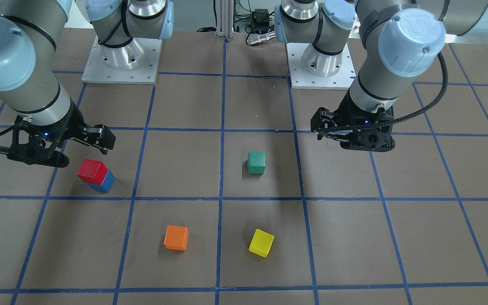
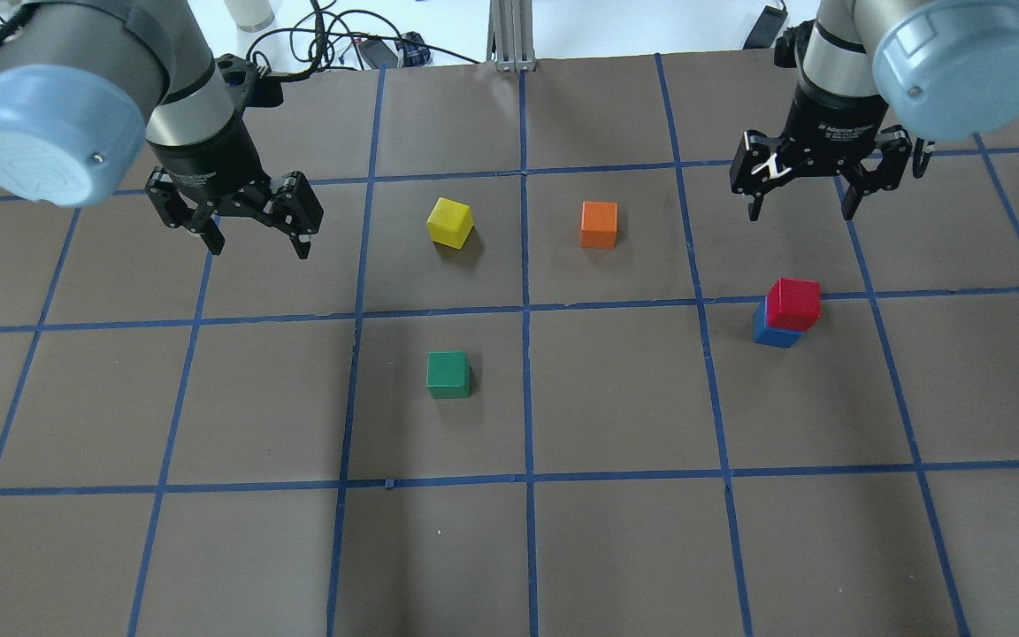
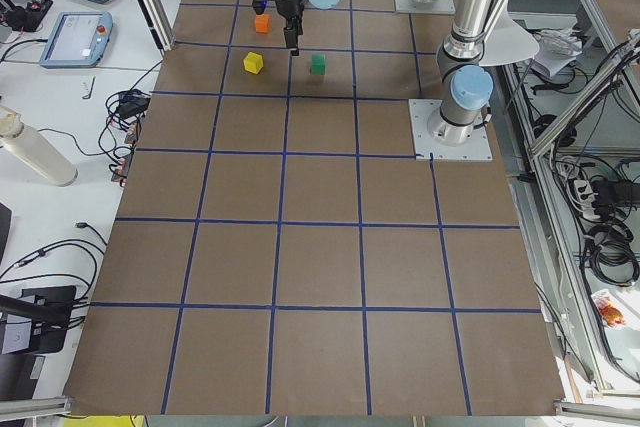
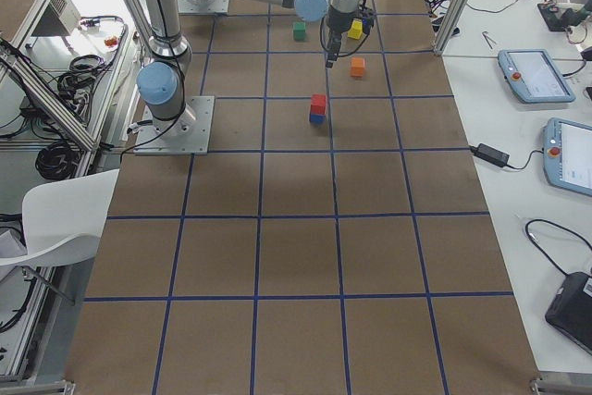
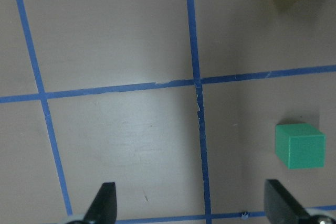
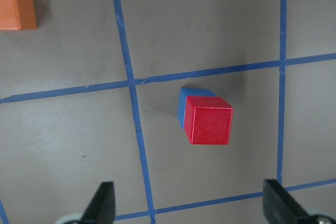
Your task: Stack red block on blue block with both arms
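Observation:
The red block (image 2: 794,303) sits on top of the blue block (image 2: 773,332), slightly offset, on the brown table at the right; the stack also shows in the front view, red block (image 1: 92,170) on blue block (image 1: 105,183), and in the right wrist view, red block (image 6: 210,120) over blue block (image 6: 185,103). My right gripper (image 2: 800,215) is open and empty, raised above the table beyond the stack and apart from it. My left gripper (image 2: 258,249) is open and empty, hanging over bare table at the far left.
A green cube (image 2: 448,373) sits left of centre, a yellow cube (image 2: 450,221) and an orange cube (image 2: 599,224) farther out. Blue tape lines grid the table (image 2: 616,548). Both arm bases (image 1: 121,63) stand at the robot's edge.

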